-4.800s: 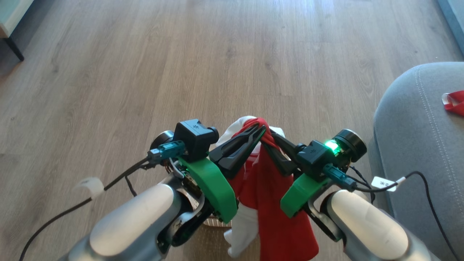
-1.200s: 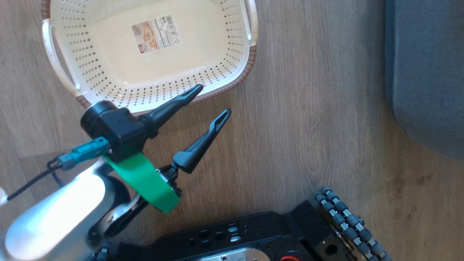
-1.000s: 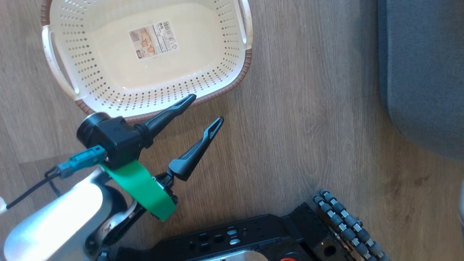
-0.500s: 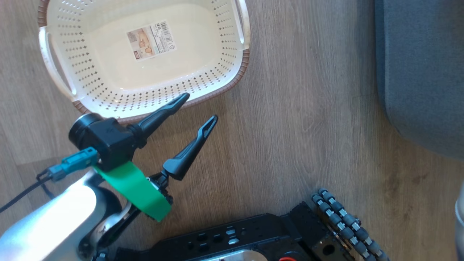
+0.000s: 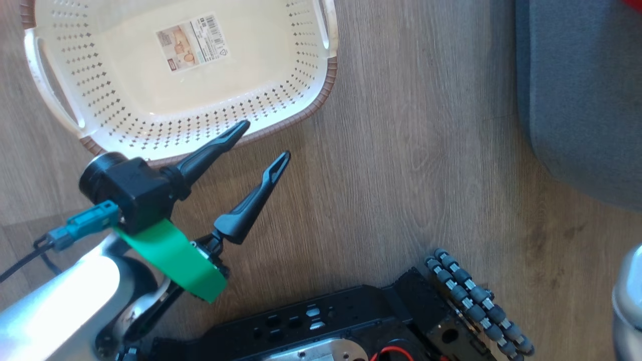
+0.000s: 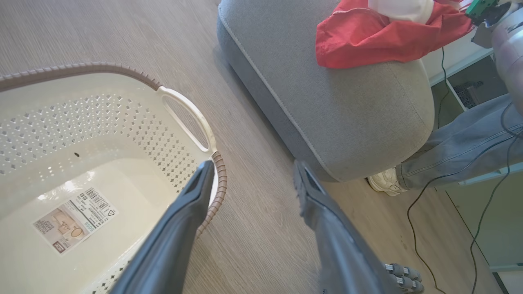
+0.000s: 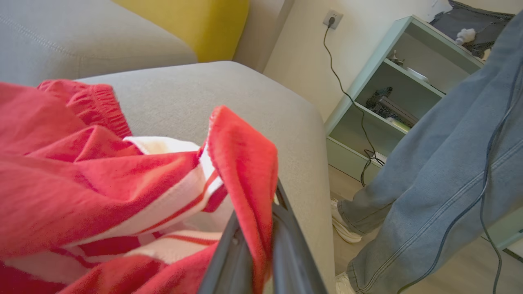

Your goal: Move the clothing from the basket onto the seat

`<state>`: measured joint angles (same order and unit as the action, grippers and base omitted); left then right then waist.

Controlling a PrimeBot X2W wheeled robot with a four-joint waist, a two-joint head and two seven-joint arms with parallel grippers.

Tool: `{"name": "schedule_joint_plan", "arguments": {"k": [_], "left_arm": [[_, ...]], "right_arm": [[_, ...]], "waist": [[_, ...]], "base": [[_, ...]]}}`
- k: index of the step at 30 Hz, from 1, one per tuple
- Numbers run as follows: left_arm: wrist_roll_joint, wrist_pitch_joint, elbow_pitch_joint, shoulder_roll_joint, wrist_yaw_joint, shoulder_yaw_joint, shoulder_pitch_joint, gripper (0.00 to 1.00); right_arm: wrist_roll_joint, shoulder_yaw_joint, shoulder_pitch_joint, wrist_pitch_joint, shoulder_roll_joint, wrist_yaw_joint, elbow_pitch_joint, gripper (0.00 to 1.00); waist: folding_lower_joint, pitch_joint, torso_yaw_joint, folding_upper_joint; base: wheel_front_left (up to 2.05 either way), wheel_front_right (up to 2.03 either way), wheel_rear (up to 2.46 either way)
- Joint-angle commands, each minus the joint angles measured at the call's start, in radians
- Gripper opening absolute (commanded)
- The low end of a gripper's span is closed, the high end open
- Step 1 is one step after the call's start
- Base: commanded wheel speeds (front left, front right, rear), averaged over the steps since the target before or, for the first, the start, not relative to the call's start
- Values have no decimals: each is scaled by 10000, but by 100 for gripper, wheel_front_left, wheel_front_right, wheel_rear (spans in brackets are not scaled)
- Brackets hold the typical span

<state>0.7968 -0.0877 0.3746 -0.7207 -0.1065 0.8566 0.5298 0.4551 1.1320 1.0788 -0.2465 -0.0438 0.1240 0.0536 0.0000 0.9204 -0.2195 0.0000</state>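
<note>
The cream basket (image 5: 55, 108) lies on the wood floor, holding just its label sticker (image 5: 190, 36). My left gripper (image 5: 265, 140) hangs open and holds nothing, its tips just over the basket's near rim (image 6: 218, 179). In the left wrist view that gripper (image 6: 254, 167) points at the floor between the basket (image 6: 49, 130) and the grey seat (image 6: 351, 118). Red clothing (image 6: 380, 38) with a white piece (image 6: 402, 8) lies on the seat's top. In the right wrist view my right gripper (image 7: 261, 220) is shut on a fold of the red, white-striped clothing (image 7: 102, 175), which rests on the seat (image 7: 229, 90).
A person's leg in jeans (image 7: 429, 163) and white shoe (image 6: 384, 181) stand right beside the seat. A mint shelf unit (image 7: 388, 81) with cables sits behind them. A yellow cushion (image 7: 184, 20) backs the seat. My base and wheel (image 5: 471, 296) fill the floor below.
4.8 s ago both grippers held the red and white clothing together; now the left one is open beside the basket. Over the last second the camera shifted, and the left gripper stayed open.
</note>
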Motion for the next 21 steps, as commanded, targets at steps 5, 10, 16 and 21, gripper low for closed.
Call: {"name": "schedule_joint_plan", "arguments": {"k": [5, 10, 16, 21], "left_arm": [[59, -47, 334, -442, -31, -447, -179, 100], [134, -88, 283, -377, -46, -544, -66, 100], [189, -66, 229, -401, -139, -704, 84, 100], [268, -95, 124, -351, -144, -740, 107, 100]], "right_arm": [[-163, -823, -737, -279, -82, 67, -281, 100], [-693, -1558, -1223, -597, -69, 67, 10, 100], [-1329, -2128, -1933, -318, -71, 67, -32, 100], [-2148, -2861, -2723, 80, -415, 67, -29, 100]], "waist": [[0, 139, -8, 0], [0, 47, -58, 0], [0, -143, -306, 0], [0, -424, -434, 0]], "base": [[0, 0, 0], [0, 0, 0], [0, 0, 0], [0, 0, 0]]}}
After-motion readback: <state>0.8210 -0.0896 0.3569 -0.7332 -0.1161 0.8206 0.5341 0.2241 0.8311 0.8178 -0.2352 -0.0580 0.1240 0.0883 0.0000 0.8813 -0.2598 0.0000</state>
